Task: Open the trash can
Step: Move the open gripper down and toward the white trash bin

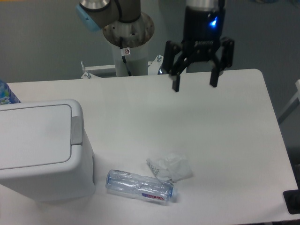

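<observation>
The gripper (195, 80) was held pointing downward above the table's (220, 140) far edge, its fingers spread wide with nothing between them. The trash can (42, 150) was placed at the near left corner, lid shut and flat, its grey push tab (76, 130) turned toward the right, well apart from the gripper.

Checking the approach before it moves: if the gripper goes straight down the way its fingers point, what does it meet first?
Probably bare table. The open gripper hangs far from the trash can; depth is uncertain.
</observation>
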